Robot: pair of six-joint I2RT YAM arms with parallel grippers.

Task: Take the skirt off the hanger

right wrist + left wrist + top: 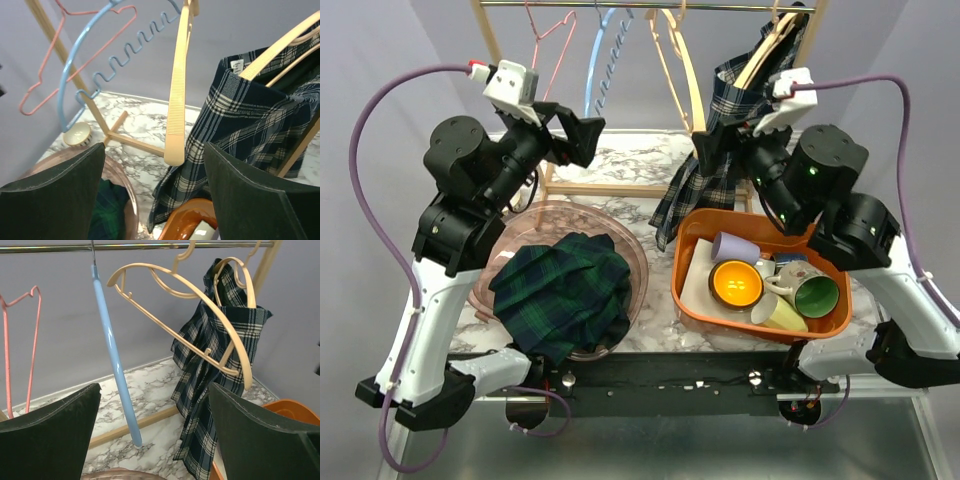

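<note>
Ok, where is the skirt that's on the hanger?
Top view, right end of the rail: the skirt hangs on a beige hanger just behind the orange tray.

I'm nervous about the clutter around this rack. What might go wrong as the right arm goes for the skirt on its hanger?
Pulling the skirt might lift its hanger off the rail rather than free the cloth. The empty beige hanger hangs straight ahead of the open right end effector and may get caught instead. The skirt's hem hangs by the orange tray of cups, so a dropped skirt could land on them.
</note>
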